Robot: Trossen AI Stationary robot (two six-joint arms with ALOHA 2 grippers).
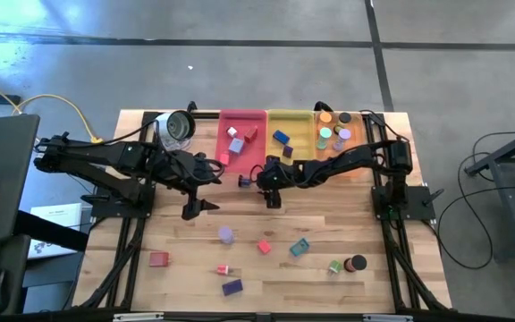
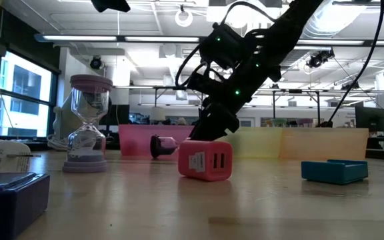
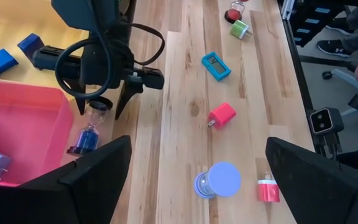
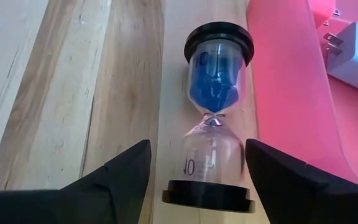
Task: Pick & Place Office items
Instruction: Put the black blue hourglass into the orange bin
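1. High view: wooden table (image 1: 329,228) seen from above. L arm reached in from the left, its left gripper (image 1: 202,186) near table centre, fingers spread wide, holding nothing. R arm came from the right, right gripper (image 1: 269,185) low over a small hourglass (image 1: 245,182) lying just beside the pink tray (image 1: 241,114). Yellow tray (image 1: 287,116) and orange tray (image 1: 358,121) sat in a row next to it, each w/ small pieces inside. Loose items lay on the near half of the table: lavender cylinder (image 1: 226,235), teal block (image 1: 299,248), purple block (image 1: 232,287), black disc (image 1: 358,264).

2. Low view: R arm came down from above behind a pink charger block (image 2: 205,160). The hourglass (image 2: 163,145) lay on its side just beside the arm's tip. A taller lavender hourglass (image 2: 87,123) stood upright at left; a teal block (image 2: 334,171) sat at right.

3. Left wrist view: own fingers (image 3: 86,180) stood far apart, empty. Ahead, the right gripper (image 3: 104,102) hovered over the blue-sand hourglass (image 3: 91,130), next to the pink tray (image 3: 23,124). A pink charger (image 3: 220,116) and the teal block (image 3: 215,66) lay apart on the wood.

4. Right wrist view: dark fingers (image 4: 120,174) spread either side of the hourglass (image 4: 215,118), which lay between them on the wood w/ blue sand in one bulb; gaps showed on both sides, not pinched. The pink tray (image 4: 284,93) edge was just beside it.
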